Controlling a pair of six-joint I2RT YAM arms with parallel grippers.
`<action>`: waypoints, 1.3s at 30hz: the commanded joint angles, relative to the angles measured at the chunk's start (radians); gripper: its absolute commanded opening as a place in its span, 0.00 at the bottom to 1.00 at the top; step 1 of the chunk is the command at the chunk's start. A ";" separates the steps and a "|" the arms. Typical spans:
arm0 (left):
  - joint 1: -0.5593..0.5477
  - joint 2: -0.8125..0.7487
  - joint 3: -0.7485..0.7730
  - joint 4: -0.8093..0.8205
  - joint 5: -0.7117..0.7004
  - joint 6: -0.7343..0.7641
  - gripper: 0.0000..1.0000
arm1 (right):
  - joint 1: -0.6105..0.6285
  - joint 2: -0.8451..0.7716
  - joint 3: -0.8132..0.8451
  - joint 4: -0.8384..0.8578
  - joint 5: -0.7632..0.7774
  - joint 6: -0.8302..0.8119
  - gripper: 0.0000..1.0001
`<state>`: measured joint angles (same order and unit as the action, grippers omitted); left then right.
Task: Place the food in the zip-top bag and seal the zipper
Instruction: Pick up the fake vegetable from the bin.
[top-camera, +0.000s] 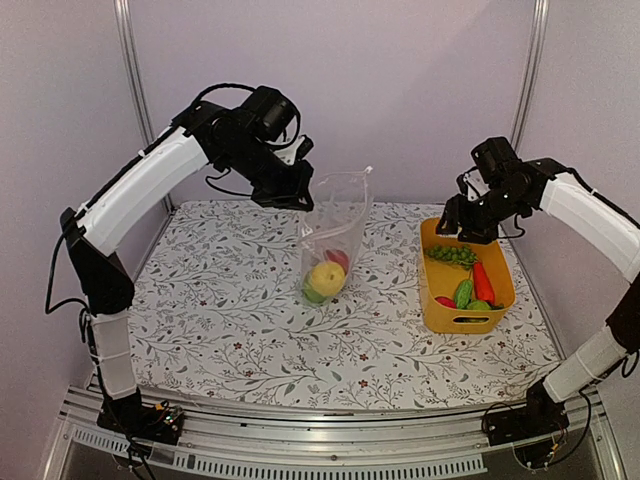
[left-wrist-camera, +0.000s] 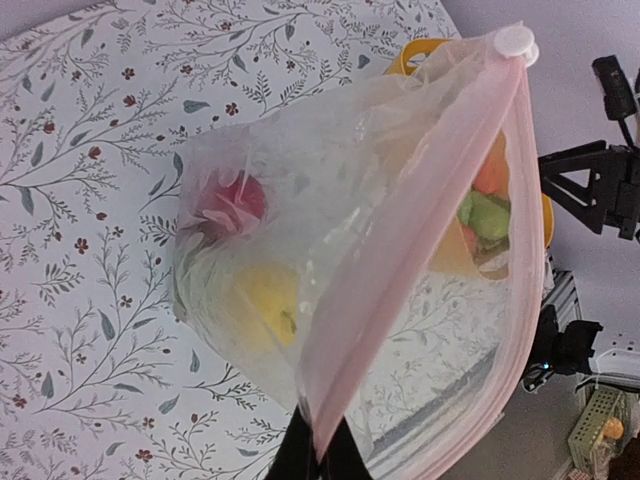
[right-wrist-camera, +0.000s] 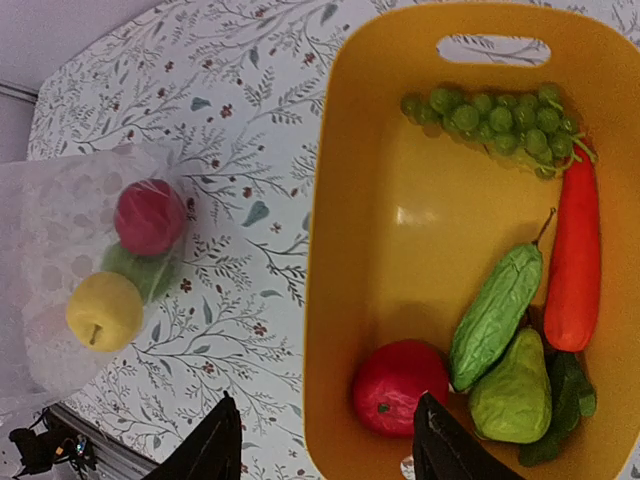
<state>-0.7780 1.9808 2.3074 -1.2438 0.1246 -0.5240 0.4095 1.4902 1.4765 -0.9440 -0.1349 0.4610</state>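
zip-top bag (top-camera: 335, 235): upright mid-counter, hung by one top corner, bottom looks to be on the counter (top-camera: 220, 300), contact unclear
in the bag: yellow fruit (top-camera: 327, 277), red ball (top-camera: 338, 259), one green piece (top-camera: 313, 293) low down
zipper (left-wrist-camera: 420, 250): pinkish strip, two sides spread apart, mouth gaping; white slider (left-wrist-camera: 515, 42) at the far end; not sealed
left fingers (left-wrist-camera: 295, 460): closed, pinching the bag's mouth edge at the near corner
basket (right-wrist-camera: 345, 250): right of the bag, apart from it, close to the counter's right edge
left to load: grape bunch (right-wrist-camera: 495, 118), carrot (right-wrist-camera: 575, 255), cucumber (right-wrist-camera: 497, 315), second red ball (right-wrist-camera: 398, 387), green pear-like piece (right-wrist-camera: 515, 390), something dark green under it
right fingers (right-wrist-camera: 215, 445): spread apart, empty, hovering over the basket's near end, red ball nearest
progress: roughly a third in by count; most food and the sealing not done
room: bare counter left of and in front of the bag; clear lane between basket and bag mouth; basket walls crowd the packed corner; wall just behind
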 joint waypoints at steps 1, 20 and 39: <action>-0.001 -0.016 -0.010 0.015 0.022 0.018 0.00 | -0.077 -0.084 -0.221 0.086 0.064 -0.016 0.56; -0.001 -0.021 -0.016 0.003 0.033 0.021 0.00 | -0.205 0.132 -0.359 0.269 0.183 -0.013 0.52; -0.002 -0.024 -0.039 0.006 0.032 0.016 0.00 | -0.234 0.325 -0.286 0.356 0.049 0.066 0.26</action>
<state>-0.7780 1.9808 2.2803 -1.2392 0.1497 -0.5159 0.1772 1.8248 1.1606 -0.6044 -0.0357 0.4934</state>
